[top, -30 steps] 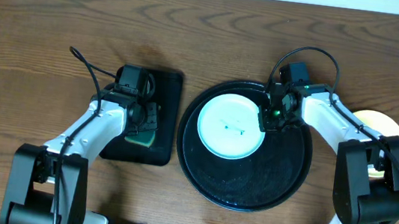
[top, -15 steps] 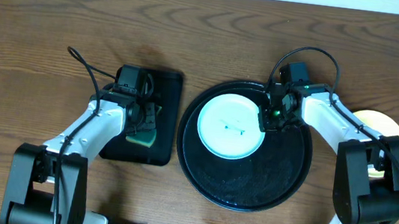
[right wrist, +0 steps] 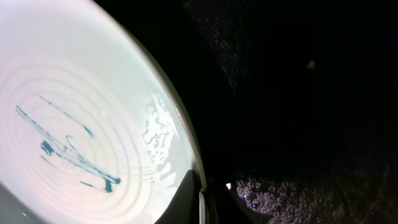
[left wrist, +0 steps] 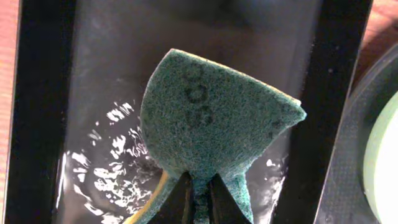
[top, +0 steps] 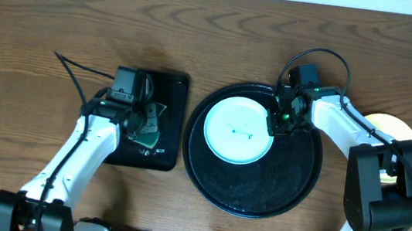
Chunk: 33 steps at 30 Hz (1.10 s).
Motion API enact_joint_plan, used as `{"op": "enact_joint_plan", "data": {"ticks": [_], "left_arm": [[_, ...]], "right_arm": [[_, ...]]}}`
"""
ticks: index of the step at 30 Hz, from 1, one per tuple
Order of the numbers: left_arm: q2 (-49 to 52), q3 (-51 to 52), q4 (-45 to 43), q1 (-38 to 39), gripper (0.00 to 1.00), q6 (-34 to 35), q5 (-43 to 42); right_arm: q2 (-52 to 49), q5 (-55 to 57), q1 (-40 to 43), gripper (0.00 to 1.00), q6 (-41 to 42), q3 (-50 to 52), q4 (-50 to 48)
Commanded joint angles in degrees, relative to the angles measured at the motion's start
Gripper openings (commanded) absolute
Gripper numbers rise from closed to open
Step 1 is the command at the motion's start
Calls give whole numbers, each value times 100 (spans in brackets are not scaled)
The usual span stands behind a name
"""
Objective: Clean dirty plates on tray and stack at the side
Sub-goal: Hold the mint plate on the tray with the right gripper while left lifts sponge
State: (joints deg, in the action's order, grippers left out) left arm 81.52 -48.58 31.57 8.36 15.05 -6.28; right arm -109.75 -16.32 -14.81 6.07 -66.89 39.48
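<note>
The round black tray (top: 280, 182) is sitting on the wooden table (top: 200, 29), and a pale mint-blue plate (top: 238, 129) is lying inside it, toward its upper left part. Thin teal smears (right wrist: 68, 149) are showing across the plate's ringed centre, and a few water drops are glistening near its rim.

The right gripper (top: 277, 122) is reaching into the round tray from that tray's right side. In the right wrist view its fingers are pressing together on the plate's rim, one above and one below the edge.

A pale yellow plate (top: 401, 127) is lying on the table just outside the round tray's right edge, partly hidden by the right arm.

Just beside the round tray on its left, a smaller rectangular black tray (top: 173, 96) is holding a film of water. The left gripper (top: 144, 122) is hanging over it, pinching a green scouring sponge (left wrist: 211, 118) around its middle; the sponge is bending into a fan shape and a strip of yellow is showing at its lower edge. Whether the sponge is touching the wet floor below cannot be told.
</note>
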Motion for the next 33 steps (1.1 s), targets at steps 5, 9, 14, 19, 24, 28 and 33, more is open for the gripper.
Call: {"op": "enact_joint_plan", "data": {"ticks": [5, 9, 14, 19, 24, 28, 33], "left_arm": [[85, 177, 70, 7, 35, 2, -59], [208, 197, 24, 7, 58, 2, -57], [345, 197, -57, 7, 59, 2, -57], [551, 197, -107, 7, 59, 2, -59], [883, 197, -282, 7, 55, 2, -59], [1003, 197, -326, 7, 54, 4, -61], [1016, 186, -343, 7, 53, 2, -59]], "right_arm": [[-2, -20, -83, 4, 28, 107, 52], [-2, -20, -83, 4, 28, 107, 57], [-2, -20, -83, 4, 28, 105, 61], [-2, -22, -85, 4, 28, 107, 59], [-2, -22, -83, 4, 28, 107, 59], [-2, -22, -85, 4, 28, 105, 59], [-2, -22, -83, 4, 28, 105, 59]]}}
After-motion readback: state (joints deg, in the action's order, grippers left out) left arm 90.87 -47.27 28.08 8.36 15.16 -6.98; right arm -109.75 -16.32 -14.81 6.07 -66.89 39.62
